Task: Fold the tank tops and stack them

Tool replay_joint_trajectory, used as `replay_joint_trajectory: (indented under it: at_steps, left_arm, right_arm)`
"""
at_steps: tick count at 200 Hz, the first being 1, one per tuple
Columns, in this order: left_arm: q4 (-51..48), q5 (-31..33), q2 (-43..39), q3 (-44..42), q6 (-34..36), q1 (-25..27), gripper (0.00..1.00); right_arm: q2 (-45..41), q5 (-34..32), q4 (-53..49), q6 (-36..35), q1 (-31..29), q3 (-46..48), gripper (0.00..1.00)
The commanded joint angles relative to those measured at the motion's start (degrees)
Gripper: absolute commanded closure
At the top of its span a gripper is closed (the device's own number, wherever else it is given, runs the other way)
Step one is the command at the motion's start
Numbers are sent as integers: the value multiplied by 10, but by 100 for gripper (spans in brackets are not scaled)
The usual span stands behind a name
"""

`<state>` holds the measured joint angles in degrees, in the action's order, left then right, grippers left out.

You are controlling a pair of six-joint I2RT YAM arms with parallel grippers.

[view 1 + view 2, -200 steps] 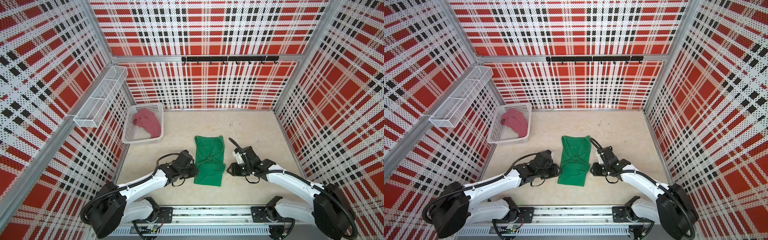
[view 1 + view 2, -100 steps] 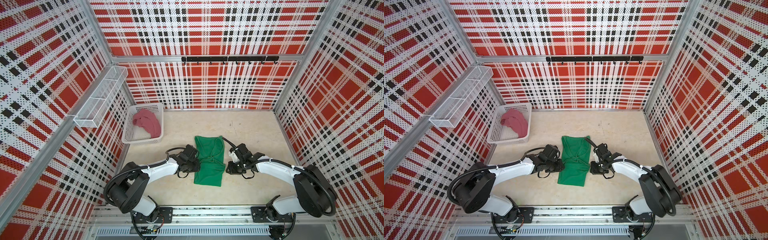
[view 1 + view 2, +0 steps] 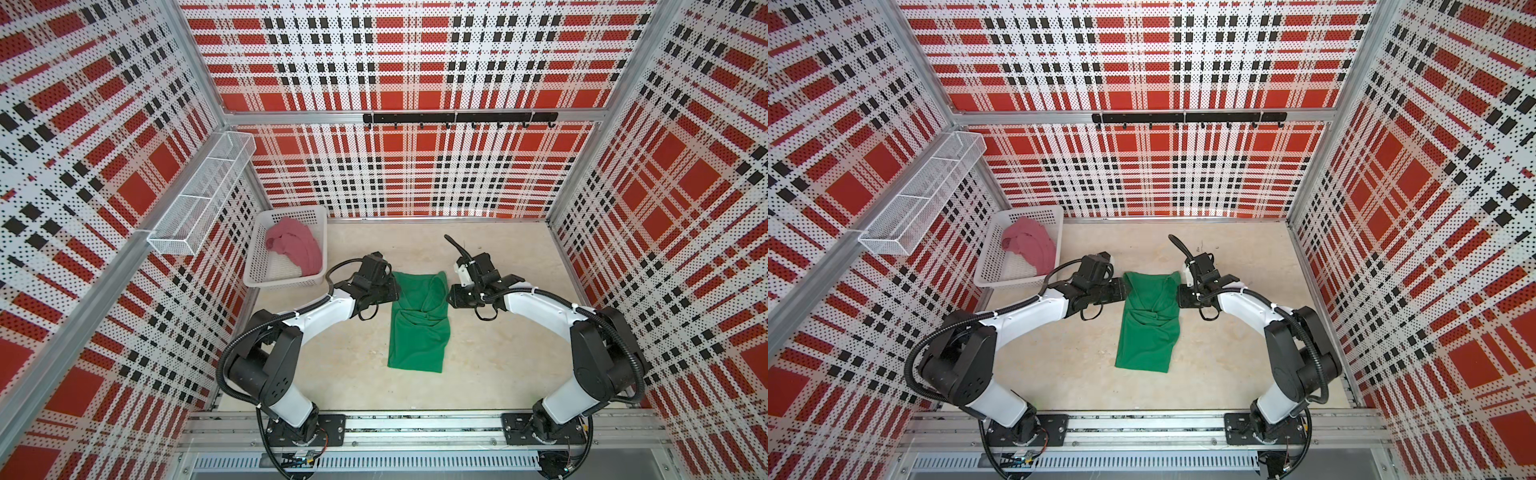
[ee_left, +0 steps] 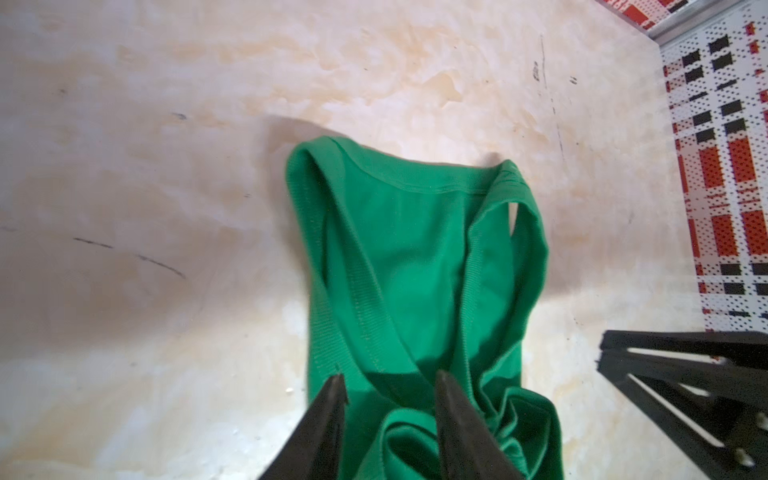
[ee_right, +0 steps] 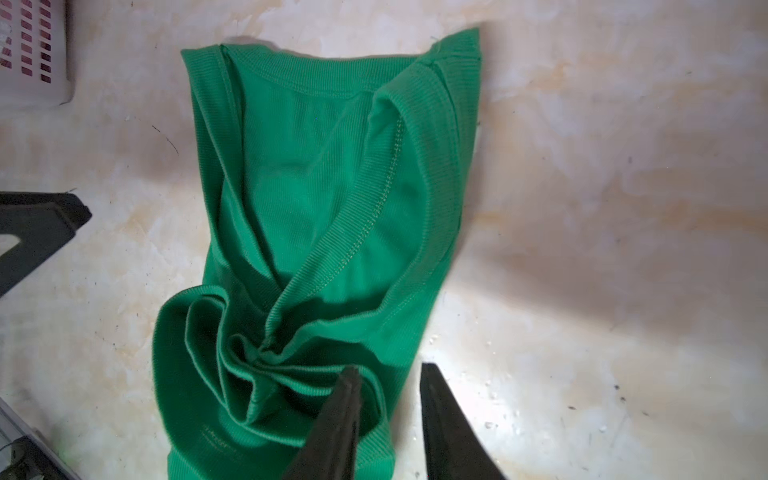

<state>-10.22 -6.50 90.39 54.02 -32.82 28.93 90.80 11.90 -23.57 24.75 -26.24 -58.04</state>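
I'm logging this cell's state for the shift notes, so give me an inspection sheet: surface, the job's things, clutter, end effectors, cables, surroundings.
Surface: beige table, faint scuff marks.
Job's things: green tank top lies lengthwise mid-table, straps toward the back wall, rumpled at its middle; pink tank top bunched in the white basket at the back left.
Clutter: nothing seen.
End effectors: left end effector open, tips over the green top's strap; right end effector open, straddling the top's other edge.
Cables: black cable loop beside the left wrist; black cable rising behind the right wrist.
Surroundings: plaid walls, hook rail, wire shelf.
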Motion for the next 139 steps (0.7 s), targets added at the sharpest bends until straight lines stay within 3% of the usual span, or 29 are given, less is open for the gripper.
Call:
replay_joint_trajectory:
  at_steps: [1,49,123,139]
  left_arm:
    - [7,-14,-40,-42,26,6,58]
    - [67,-57,-64,-128,10,33,50]
    - [114,-67,-4,-123,6,37,49]
    - [121,-74,7,-120,5,38,56]
  right_arm:
    - [-39,52,-20,-38,-3,21,69]
    - [-62,139,19,-34,-3,118,53]
    - [-6,188,133,10,-3,154,55]
    - [6,189,144,17,-2,152,61]
